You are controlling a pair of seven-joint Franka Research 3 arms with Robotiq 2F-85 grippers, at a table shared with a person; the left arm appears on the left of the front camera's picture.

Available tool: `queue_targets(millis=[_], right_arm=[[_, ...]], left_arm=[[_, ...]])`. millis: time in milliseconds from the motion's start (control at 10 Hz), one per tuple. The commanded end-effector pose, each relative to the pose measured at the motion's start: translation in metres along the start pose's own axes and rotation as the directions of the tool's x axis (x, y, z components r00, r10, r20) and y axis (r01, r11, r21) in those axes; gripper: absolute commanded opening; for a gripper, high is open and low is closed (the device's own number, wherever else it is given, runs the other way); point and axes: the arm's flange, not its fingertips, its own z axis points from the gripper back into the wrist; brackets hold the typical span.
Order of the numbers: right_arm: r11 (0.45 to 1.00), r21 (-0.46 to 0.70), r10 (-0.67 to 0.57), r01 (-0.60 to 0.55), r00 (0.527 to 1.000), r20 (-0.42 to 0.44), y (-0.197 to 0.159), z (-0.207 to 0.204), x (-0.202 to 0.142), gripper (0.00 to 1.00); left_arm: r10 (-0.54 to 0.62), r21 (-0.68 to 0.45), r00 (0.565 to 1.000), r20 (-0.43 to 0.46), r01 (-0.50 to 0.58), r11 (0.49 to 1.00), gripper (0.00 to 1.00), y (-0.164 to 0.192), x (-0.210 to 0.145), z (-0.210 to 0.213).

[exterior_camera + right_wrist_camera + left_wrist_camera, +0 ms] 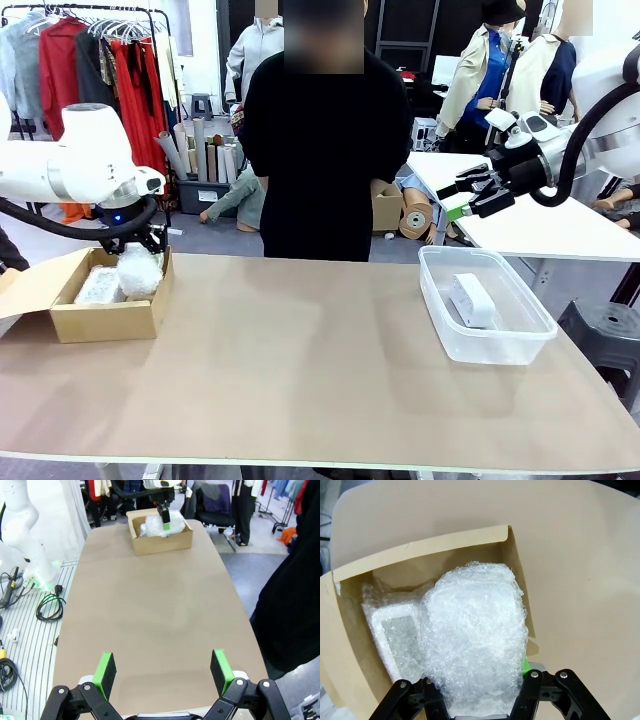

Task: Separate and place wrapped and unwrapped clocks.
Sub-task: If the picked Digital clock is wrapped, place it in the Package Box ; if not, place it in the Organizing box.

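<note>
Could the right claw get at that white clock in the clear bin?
Probably yes: the right claw hangs open beyond the bin, the bare clock lies uncovered inside, and nothing stands between them.

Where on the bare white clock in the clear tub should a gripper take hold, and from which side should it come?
Probably from straight above: the white clock lies flat on the floor of the clear tub, whose walls block any sideways approach. Close the fingers across its narrower width, near the middle, where the flat long edges should give the pads parallel faces.
</note>
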Motion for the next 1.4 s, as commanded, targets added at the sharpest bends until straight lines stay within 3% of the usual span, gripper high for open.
queue_targets(millis=[0, 400, 1300], right_arm=[[1.0, -0.001, 0.003, -0.003, 1.0, -0.001, 0.0, 0.001, 0.001, 1.0], [1.0, -0.001, 0.003, -0.003, 1.0, -0.001, 0.0, 0.001, 0.001, 1.0], [1.0, -0.001, 0.003, -0.003, 1.0, -0.001, 0.0, 0.001, 0.001, 1.0]], left_arm=[[-0.001, 0.0, 1.0, 0.003, 0.001, 1.0, 0.0, 0.0, 0.0, 0.002], [-0.042, 0.003, 0.998, -0.036, 0.042, 0.999, 0.0, 0.002, -0.001, 0.0], [-0.083, -0.108, 0.991, -0.101, 0.072, 0.992, 0.0, 0.012, 0.004, -0.029]])
